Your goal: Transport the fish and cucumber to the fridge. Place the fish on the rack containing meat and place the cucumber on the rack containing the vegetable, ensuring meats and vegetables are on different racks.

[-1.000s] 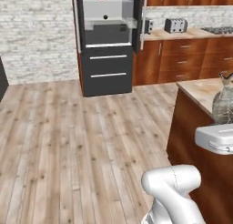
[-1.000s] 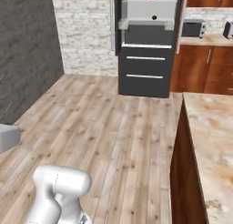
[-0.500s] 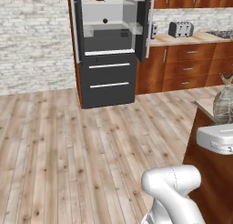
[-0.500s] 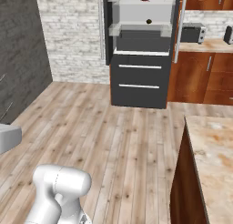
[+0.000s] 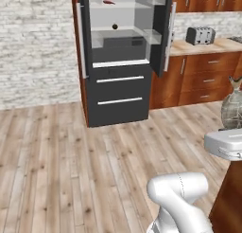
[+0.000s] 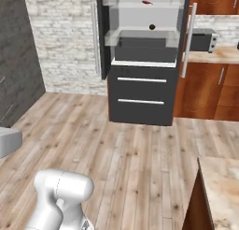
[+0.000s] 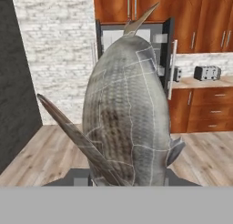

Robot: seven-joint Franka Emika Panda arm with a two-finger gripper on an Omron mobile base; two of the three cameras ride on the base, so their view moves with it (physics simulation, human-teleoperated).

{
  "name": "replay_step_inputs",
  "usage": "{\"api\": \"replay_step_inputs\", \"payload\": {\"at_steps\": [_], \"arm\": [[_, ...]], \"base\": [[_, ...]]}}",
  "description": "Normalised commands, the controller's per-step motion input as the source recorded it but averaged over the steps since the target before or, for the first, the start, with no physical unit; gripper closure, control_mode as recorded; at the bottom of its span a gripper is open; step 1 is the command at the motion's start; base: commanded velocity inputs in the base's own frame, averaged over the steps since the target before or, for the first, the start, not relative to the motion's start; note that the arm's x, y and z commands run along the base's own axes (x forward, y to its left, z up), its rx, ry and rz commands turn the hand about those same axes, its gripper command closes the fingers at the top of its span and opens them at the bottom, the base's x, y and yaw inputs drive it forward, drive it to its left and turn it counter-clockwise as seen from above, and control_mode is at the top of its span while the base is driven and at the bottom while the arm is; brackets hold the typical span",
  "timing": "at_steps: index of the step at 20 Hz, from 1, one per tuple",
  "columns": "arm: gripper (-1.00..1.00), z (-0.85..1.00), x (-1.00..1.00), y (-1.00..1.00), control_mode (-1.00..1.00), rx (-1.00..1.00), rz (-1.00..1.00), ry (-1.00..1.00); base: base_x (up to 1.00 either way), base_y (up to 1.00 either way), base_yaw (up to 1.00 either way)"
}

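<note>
Hand view says it all: the fish [image 7: 127, 114] sits right in front of the lens, silvery-grey and scaly, tail end pointing up toward the fridge [image 7: 136, 50], and the gripper [image 7: 125, 180] is closed narrow around its lower end (fingertips are hidden under the body, so I'm going by how the fish sits in there).

What's changed over the last second is the whole picture, not the things in it. The base has been rolling across the wood floor [image 5: 56, 156] toward the fridge [image 5: 123, 57], which now looks a lot bigger and more centred in both base views than it did a moment back. Doors are open, white inside showing.

On the upper shelf [image 6: 140, 5] there's the slim red meat [image 6: 147, 2], near the middle. One shelf down sits the little dark round vegetable [image 6: 152, 26], near the middle of that rack's back edge.

So I'd say it's mid-carry with the fish, and the drop spot is next to the red piece up top. There's floor left to cover before the arm can reach. The cucumber isn't anywhere I can spot, so my guess is that's a second trip.
</note>
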Motion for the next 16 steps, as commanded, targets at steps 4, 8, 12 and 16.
{"api": "replay_step_inputs", "payload": {"at_steps": [4,8,12,16], "arm": [[1.00,0.00,0.00,0.00,1.00,0.00,0.00,0.00],[1.00,0.00,0.00,0.00,1.00,0.00,0.00,0.00],[1.00,0.00,0.00,0.00,1.00,0.00,0.00,0.00],[1.00,0.00,0.00,0.00,1.00,0.00,0.00,0.00]], "base": [[1.00,-0.19,0.00],[1.00,-0.26,0.00],[1.00,-0.33,0.00],[1.00,-0.44,0.00]]}}
